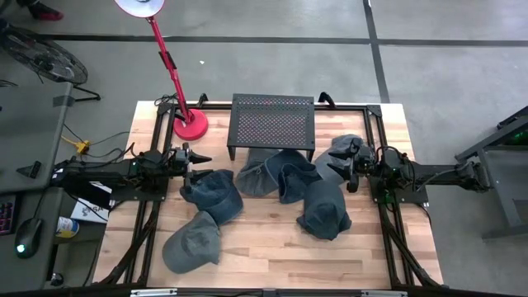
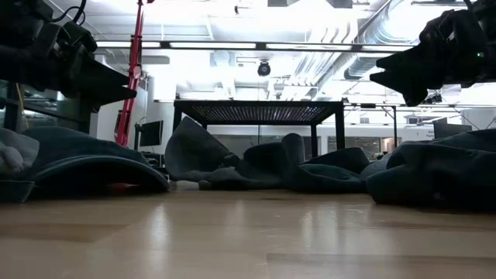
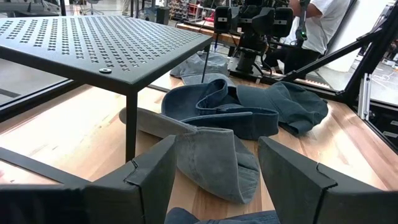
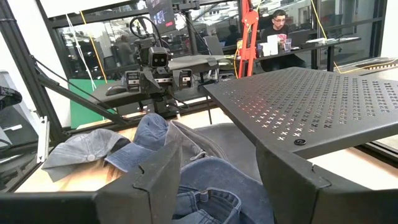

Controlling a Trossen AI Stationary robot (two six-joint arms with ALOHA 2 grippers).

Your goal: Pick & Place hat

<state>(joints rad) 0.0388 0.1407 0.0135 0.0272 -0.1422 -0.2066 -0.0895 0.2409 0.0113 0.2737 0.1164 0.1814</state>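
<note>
Several soft blue-grey hats lie on the wooden table. One hat (image 1: 214, 194) sits just before my left gripper (image 1: 200, 166), and another (image 1: 191, 241) lies nearer the near edge. Two hats (image 1: 276, 173) are heaped just in front of the black perforated stand (image 1: 272, 120). One hat (image 1: 323, 209) lies toward the right, and a paler one (image 1: 338, 151) lies by my right gripper (image 1: 340, 167). Both grippers hover open above the table, facing each other. In the left wrist view the open fingers frame a hat (image 3: 214, 155). In the right wrist view they frame a denim hat (image 4: 208, 186).
A red desk lamp (image 1: 189, 124) stands at the table's far left corner. The stand's legs (image 3: 130, 124) rest on the table among the hats. Black frame rails (image 1: 388, 239) run along the table's sides. Bare wood (image 1: 264, 252) shows near the near edge. People sit in the room beyond.
</note>
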